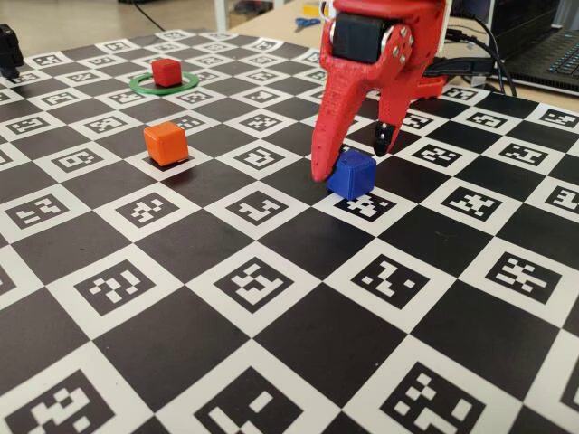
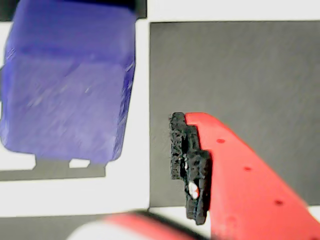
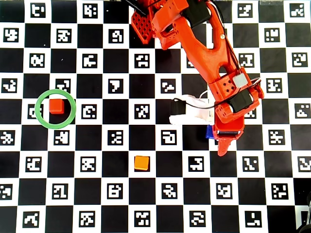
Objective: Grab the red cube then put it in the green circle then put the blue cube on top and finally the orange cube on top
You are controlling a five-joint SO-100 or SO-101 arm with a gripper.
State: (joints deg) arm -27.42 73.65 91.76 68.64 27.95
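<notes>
The red cube (image 1: 166, 71) (image 3: 57, 106) sits inside the green circle (image 1: 164, 92) (image 3: 73, 108) at the far left of the board in the fixed view. Nearer the camera, the orange cube (image 1: 166, 143) (image 3: 141, 162) stands alone on the board. My red gripper (image 1: 353, 160) (image 2: 102, 170) is open and low over the blue cube (image 1: 352, 174) (image 2: 70, 85). In the fixed view its long red finger is down at the cube's left face, and the black-padded finger (image 2: 189, 165) stands apart behind and to the right. In the overhead view the gripper (image 3: 223, 141) hides all but a sliver of the blue cube (image 3: 210, 132).
The board (image 1: 271, 362) is a black-and-white checker of printed markers. A laptop (image 1: 547, 50) and cables lie past its far right edge in the fixed view. A black object (image 1: 7, 50) stands at the far left edge.
</notes>
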